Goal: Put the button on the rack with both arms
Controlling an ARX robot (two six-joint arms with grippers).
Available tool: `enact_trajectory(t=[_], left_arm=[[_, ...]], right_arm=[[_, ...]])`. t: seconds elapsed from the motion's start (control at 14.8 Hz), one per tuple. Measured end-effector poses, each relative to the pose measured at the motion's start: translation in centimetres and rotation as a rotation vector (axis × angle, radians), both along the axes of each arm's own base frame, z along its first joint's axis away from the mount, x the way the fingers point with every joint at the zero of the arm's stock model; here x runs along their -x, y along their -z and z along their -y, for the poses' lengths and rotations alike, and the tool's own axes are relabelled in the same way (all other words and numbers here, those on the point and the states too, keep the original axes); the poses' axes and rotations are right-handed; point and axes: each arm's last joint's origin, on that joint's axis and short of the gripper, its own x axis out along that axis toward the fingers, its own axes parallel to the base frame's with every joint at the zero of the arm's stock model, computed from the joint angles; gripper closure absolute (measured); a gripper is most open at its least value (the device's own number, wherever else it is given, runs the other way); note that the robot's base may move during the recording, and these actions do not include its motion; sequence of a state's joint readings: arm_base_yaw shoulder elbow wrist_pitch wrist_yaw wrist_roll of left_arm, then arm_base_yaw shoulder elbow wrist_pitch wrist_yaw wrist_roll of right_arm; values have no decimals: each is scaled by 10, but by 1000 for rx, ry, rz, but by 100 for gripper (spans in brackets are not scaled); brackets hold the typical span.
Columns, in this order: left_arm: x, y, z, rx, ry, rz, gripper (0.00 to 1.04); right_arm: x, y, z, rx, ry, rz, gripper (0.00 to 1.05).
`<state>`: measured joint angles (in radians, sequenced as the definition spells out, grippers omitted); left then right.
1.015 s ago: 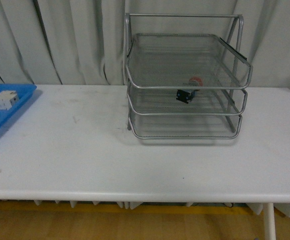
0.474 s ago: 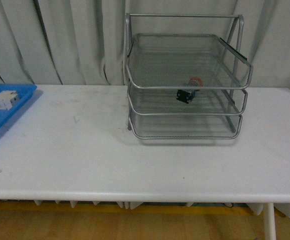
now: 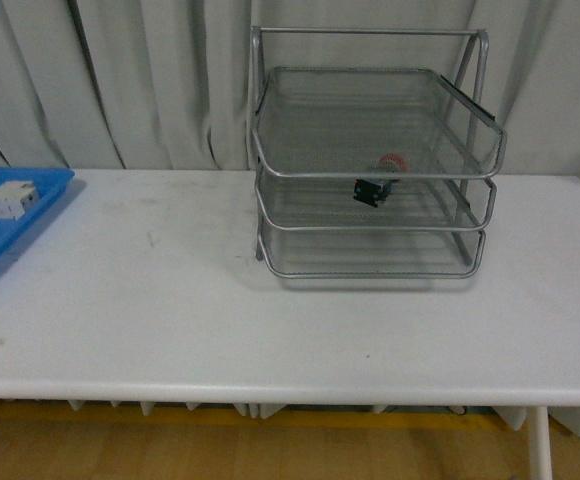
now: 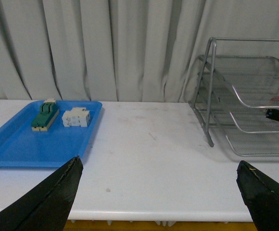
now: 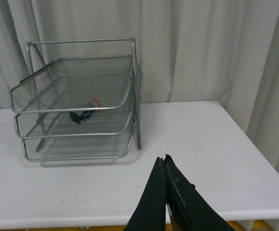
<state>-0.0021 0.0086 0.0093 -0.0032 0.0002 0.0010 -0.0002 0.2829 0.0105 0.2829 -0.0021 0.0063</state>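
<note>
The silver wire rack [image 3: 372, 150] stands at the back of the white table. The button [image 3: 378, 184], red cap and black body, lies on the rack's middle tier near its front rim; it also shows as button [image 4: 275, 108] and button [image 5: 84, 113]. No arm appears in the front view. My left gripper [image 4: 158, 166] is open, its black fingertips [image 4: 69, 173] spread wide over the table's near edge with nothing between them, well short of the rack [image 4: 245, 103]. My right gripper [image 5: 162, 159] is shut and empty, hanging over the table beside the rack [image 5: 77, 103].
A blue plastic tray [image 4: 14, 144] sits at the table's left end, holding a white rectangular block [image 4: 76, 117] and a green-and-cream switch [image 4: 45, 114]; the tray [image 3: 30, 215] also shows in the front view. Grey curtains hang behind. The table's front edge [image 3: 290, 390] runs along the near side.
</note>
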Motion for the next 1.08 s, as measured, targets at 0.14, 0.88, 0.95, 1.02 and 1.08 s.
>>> enact_trajectory(t=[0.14,0.88,0.95,1.02,1.08], left_arm=[[0,0,0,0,0,0,7],[0,0,0,0,0,0,7],[0,0,0,0,0,0,7],[0,0,0,0,0,0,7],[0,0,0,0,0,0,7]], right_arm=[[3,0,0,0,0,2,103],[18,3,0,0,2,-7,103],[18,3,0,0,2,-7,103],[18,3,0,0,2,-7,103],[18,3,0,2,2,-7,88]])
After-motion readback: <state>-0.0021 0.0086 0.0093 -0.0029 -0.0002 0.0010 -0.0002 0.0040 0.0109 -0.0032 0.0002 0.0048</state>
